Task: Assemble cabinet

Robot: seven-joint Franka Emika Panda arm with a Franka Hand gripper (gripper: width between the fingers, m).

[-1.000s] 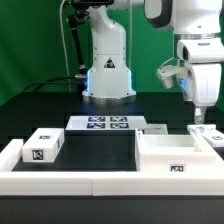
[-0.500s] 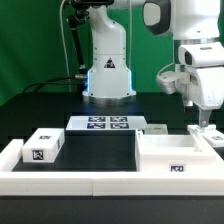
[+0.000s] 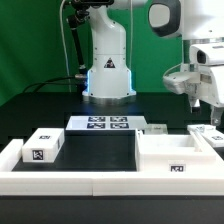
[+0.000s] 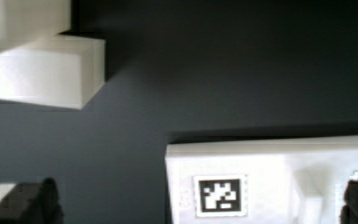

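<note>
Nearest, one low white border rail runs along the front edge. Just behind it sit one small white tagged plastic box at the left and one large white plastic box body at the right. The body lies open side up, long axis left to right, its tagged wall facing near. Farther back lie one marker board, one flat white part just right of it, and one more small white block at far right. Above that block hangs the two-finger gripper, fingers apart, holding nothing.
</note>
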